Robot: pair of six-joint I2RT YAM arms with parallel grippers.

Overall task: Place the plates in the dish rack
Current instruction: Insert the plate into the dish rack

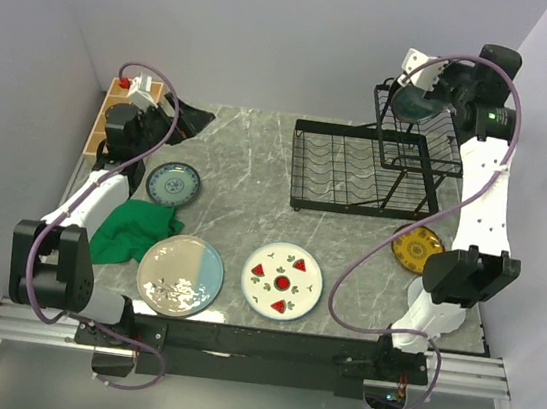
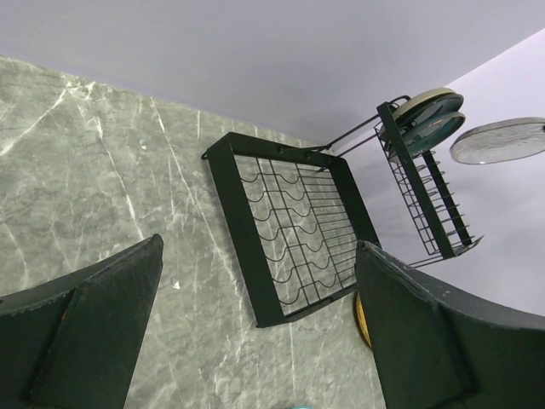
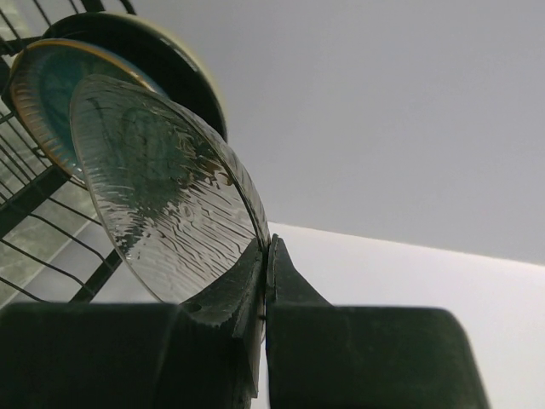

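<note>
My right gripper (image 3: 268, 247) is shut on the rim of a clear glass plate (image 3: 162, 196), which it holds on edge, high over the dish rack's upper basket (image 1: 424, 149). Two plates (image 3: 51, 85) stand on edge in that basket just behind the glass plate. The lower tray (image 1: 349, 169) of the black wire dish rack holds nothing. My left gripper (image 2: 255, 332) is open and empty at the table's far left, facing the rack (image 2: 289, 230). Flat on the table lie a small blue plate (image 1: 173, 183), a cream-and-blue plate (image 1: 181, 274), a watermelon plate (image 1: 283, 279) and a yellow patterned plate (image 1: 417, 249).
A green cloth (image 1: 134, 229) is bunched between the small blue plate and the cream-and-blue plate. A wooden compartment box (image 1: 107, 114) stands at the far left edge beside my left arm. Walls close in on the left, back and right.
</note>
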